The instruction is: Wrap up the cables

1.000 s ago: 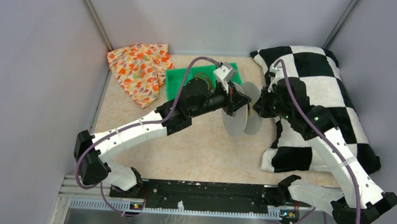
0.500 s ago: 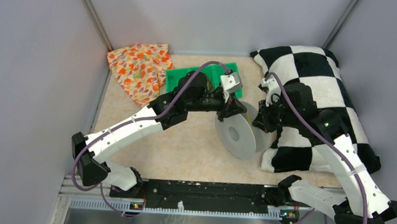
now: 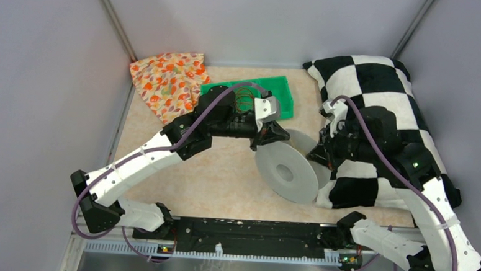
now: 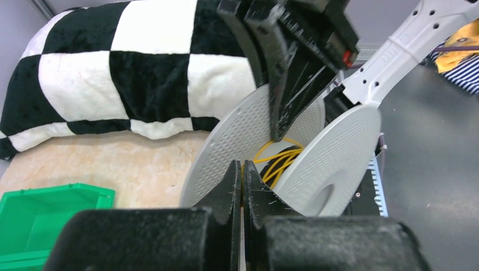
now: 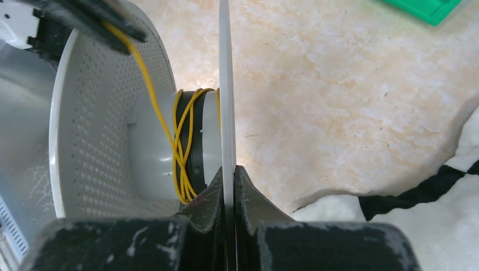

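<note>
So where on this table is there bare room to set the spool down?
The widest bare patch of table lies between the left arm, the spool and the near rail. A narrower strip follows the left wall, nearer than the floral cloth. Crowded between the green bin, the checkered blanket and the spool.

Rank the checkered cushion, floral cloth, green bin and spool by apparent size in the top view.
1. checkered cushion
2. floral cloth, barely ahead of the next
3. spool, held nearer the camera, so unsure
4. green bin, partly hidden
</note>
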`<state>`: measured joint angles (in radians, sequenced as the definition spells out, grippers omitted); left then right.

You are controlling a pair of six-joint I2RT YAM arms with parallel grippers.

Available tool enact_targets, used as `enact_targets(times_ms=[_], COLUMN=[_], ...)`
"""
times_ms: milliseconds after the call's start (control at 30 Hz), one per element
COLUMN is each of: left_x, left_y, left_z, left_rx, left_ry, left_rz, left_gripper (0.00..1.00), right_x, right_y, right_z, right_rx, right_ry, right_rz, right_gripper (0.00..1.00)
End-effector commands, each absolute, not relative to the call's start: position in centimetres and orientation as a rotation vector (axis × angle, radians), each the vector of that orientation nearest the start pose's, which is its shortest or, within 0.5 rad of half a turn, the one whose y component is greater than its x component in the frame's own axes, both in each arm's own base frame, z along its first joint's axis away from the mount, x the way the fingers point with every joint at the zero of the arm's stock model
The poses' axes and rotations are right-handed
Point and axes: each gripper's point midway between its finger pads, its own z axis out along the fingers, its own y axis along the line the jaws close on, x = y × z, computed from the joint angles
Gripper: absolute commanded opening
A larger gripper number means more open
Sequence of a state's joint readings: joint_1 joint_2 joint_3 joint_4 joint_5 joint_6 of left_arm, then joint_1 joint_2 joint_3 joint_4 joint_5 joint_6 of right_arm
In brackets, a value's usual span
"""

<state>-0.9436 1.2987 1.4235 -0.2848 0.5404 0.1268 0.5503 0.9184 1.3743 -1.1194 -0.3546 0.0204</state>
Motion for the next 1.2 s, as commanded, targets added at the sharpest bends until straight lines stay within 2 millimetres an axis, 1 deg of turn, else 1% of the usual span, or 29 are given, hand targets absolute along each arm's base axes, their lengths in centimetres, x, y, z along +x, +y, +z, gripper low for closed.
enact_targets(times_ms=[0, 100, 200, 267, 367, 433, 600, 700, 833, 967, 1067, 1167], left_x=[16.3, 15.6, 15.1, 14.3, 12.6, 11.7, 10.8, 10.6, 11.2, 11.8, 13.0, 14.3], left_y=[-36.9, -36.4, -35.4, -34.8, -33.8, -33.1, -32.0, -31.4, -30.9, -30.1, -29.7, -29.2], left_z=[37.2, 36.4, 36.4, 36.5, 36.3, 35.8, 34.4, 33.7, 32.6, 31.0, 29.1, 27.3], left_rx=[1.344, 1.417, 1.456, 1.489, 1.557, 1.599, 1.637, 1.636, 1.608, 1.567, 1.506, 1.447], left_ry=[1.261, 1.203, 1.150, 1.112, 1.055, 1.039, 1.068, 1.072, 1.126, 1.197, 1.303, 1.397], left_rz=[-1.056, -1.089, -1.120, -1.163, -1.276, -1.375, -1.616, -1.715, -1.754, -1.795, -1.800, -1.810], left_gripper=[0.00, 0.00, 0.00, 0.00, 0.00, 0.00, 0.00, 0.00, 0.00, 0.00, 0.00, 0.00], right_x=[14.8, 14.4, 14.0, 13.8, 13.6, 13.7, 13.8, 13.8, 14.5, 16.3, 17.7, 19.3], right_y=[18.1, 18.3, 18.3, 18.3, 18.5, 18.8, 20.7, 21.7, 22.8, 23.8, 24.6, 24.9], right_z=[34.2, 34.2, 34.4, 34.6, 34.9, 35.1, 35.0, 34.7, 33.0, 30.6, 29.5, 27.8], right_rx=[-0.779, -0.814, -0.836, -0.841, -0.837, -0.823, -0.798, -0.796, -0.797, -0.751, -0.723, -0.703], right_ry=[1.970, 1.960, 1.950, 1.938, 1.917, 1.896, 1.866, 1.854, 1.882, 1.940, 1.920, 1.928], right_rz=[0.819, 0.839, 0.846, 0.858, 0.877, 0.897, 1.034, 1.112, 1.161, 1.207, 1.304, 1.337], right_gripper=[0.00, 0.00, 0.00, 0.00, 0.00, 0.00, 0.00, 0.00, 0.00, 0.00, 0.00, 0.00])
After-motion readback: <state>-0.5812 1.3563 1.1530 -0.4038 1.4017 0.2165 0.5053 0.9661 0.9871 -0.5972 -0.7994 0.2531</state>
